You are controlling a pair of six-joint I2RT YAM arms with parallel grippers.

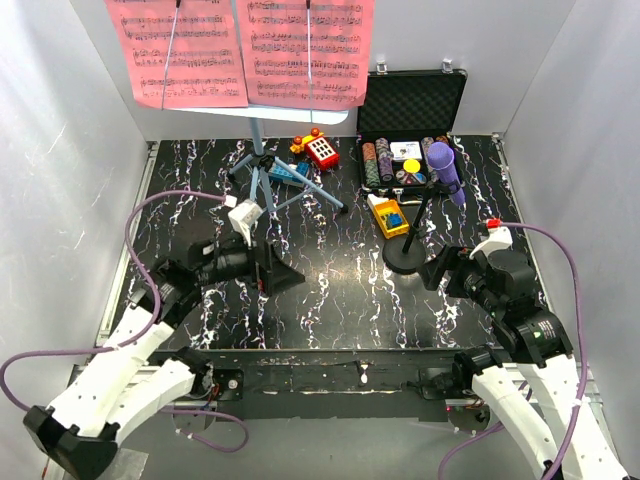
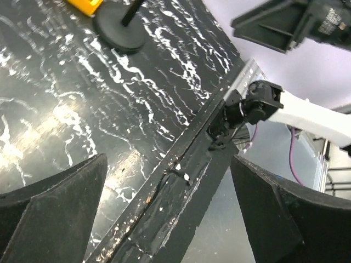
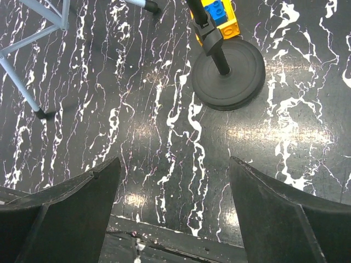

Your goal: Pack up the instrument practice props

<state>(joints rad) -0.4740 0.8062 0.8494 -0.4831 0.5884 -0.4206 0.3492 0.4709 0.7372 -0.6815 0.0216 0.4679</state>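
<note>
My right gripper (image 3: 174,164) hangs with its jaws spread wide, and only the marbled tabletop (image 3: 164,120) shows between them. At one o'clock the mic stand (image 3: 241,74) sits on its round base, with a yellow-and-blue toy block (image 3: 222,16) just beyond it. Light-blue tripod legs (image 3: 22,86) cross at ten o'clock.

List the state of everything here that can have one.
Music stand: upright, legs spread.
Pink pages: propped on that stand, not packed.
Mic stand: upright on its round base.
Microphone: mounted on top of it, tilted.
Black case: open, lid up.
Left gripper: open, empty.
Right gripper: open, empty.
</note>
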